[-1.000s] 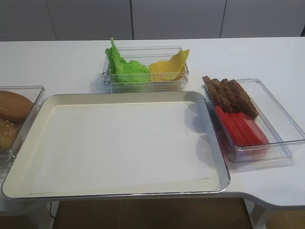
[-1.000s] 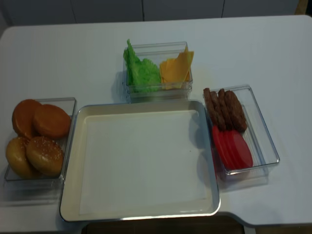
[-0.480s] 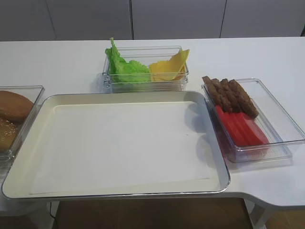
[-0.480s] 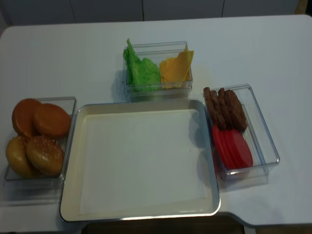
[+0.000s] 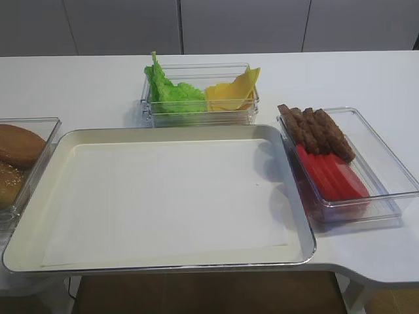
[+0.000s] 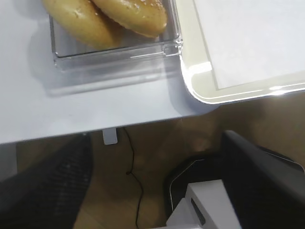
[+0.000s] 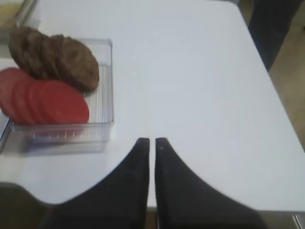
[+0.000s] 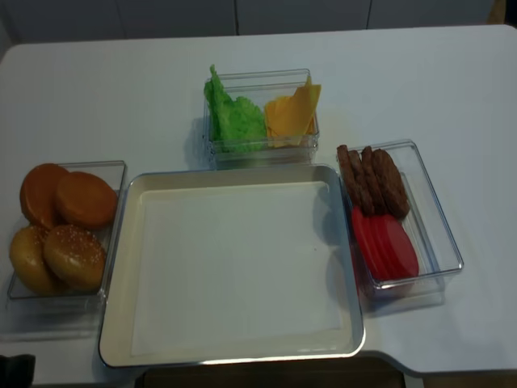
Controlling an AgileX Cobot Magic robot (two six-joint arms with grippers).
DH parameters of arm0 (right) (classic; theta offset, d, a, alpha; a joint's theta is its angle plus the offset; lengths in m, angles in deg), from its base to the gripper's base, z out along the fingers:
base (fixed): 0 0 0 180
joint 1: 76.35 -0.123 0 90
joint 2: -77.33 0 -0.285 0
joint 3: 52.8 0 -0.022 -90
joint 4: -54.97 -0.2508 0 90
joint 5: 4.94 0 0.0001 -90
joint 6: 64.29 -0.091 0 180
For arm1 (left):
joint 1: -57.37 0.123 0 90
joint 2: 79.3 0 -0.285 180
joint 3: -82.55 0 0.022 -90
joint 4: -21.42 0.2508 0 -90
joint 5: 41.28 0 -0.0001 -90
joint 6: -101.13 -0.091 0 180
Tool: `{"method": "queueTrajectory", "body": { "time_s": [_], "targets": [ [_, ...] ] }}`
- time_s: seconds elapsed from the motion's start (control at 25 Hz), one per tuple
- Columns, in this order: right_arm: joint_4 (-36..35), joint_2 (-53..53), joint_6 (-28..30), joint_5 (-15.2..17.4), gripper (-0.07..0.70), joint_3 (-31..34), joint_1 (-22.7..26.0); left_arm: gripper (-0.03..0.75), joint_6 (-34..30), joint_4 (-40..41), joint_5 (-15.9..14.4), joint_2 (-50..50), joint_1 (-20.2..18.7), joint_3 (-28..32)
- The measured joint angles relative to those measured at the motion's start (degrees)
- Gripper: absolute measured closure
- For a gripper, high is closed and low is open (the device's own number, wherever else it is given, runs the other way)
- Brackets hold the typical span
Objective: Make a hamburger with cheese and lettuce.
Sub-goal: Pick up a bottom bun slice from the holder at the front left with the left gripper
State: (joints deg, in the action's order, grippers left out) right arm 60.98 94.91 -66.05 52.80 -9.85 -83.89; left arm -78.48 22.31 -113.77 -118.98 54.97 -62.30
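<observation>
Green ruffled lettuce and yellow cheese slices share a clear box at the back of the table. No hamburger shows in any view; the buns lie in their box on the left. My right gripper is shut on nothing and hangs out in front of the table's front edge, toward the right. My left gripper is open with nothing between its fingers. It hangs out past the table's front edge, near the bun box.
A large metal tray lined with white paper lies in the middle. On its right a clear box holds brown patties and red tomato slices. A dark part shows at the bottom left corner of the realsense view.
A dark part has come into the bottom left corner of the realsense view. Nothing on the table has moved.
</observation>
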Motion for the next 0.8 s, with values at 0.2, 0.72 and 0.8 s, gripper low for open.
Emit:
{"method": "queueTrajectory", "body": {
  "time_s": [0.2,0.72,0.8],
  "targets": [
    [0.14,0.15,-1.42,-4.67,0.584,-0.22,0.0,0.106,0.05,-2.52,0.23,-2.86,0.0,-0.97],
    [-12.74,10.44,-1.77,-2.89,0.584,-2.77,0.0,0.106,-0.38,-8.04,0.42,-17.37,0.0,-9.52],
    [-14.37,13.36,-1.77,-2.77,0.582,-4.21,0.0,0.106,-0.79,-8.04,0.45,-19.98,0.0,-11.4]
  ]
}}
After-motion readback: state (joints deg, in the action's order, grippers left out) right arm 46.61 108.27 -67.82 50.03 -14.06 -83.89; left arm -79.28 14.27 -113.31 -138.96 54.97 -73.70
